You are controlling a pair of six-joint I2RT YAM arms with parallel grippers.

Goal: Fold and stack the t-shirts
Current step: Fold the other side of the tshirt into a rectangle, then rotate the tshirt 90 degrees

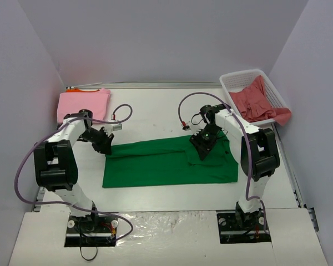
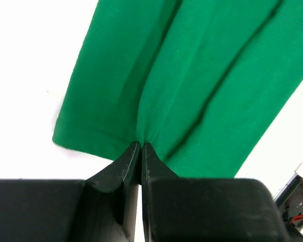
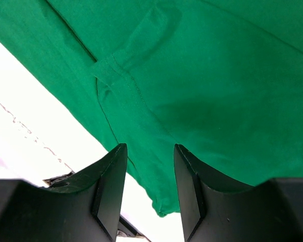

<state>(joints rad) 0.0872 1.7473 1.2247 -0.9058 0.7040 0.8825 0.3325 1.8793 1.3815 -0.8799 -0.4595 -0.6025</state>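
Note:
A bright green t-shirt point(image 1: 169, 162) lies spread in a long band across the middle of the table. My left gripper point(image 1: 106, 148) is shut on its left hem edge point(image 2: 141, 132), and the cloth puckers at the tips. My right gripper point(image 1: 202, 152) is open over the shirt's right part, its fingers point(image 3: 113, 166) either side of a sleeve corner point(image 3: 161, 201). A light pink t-shirt point(image 1: 83, 102) lies folded at the back left, an orange one point(image 1: 77, 89) showing just behind it. A coral red t-shirt point(image 1: 255, 102) lies crumpled in the basket.
A white lattice basket point(image 1: 238, 80) stands at the back right corner, against the right wall. Purple cables loop off both arms. The arms' bases sit at the near edge on black plates.

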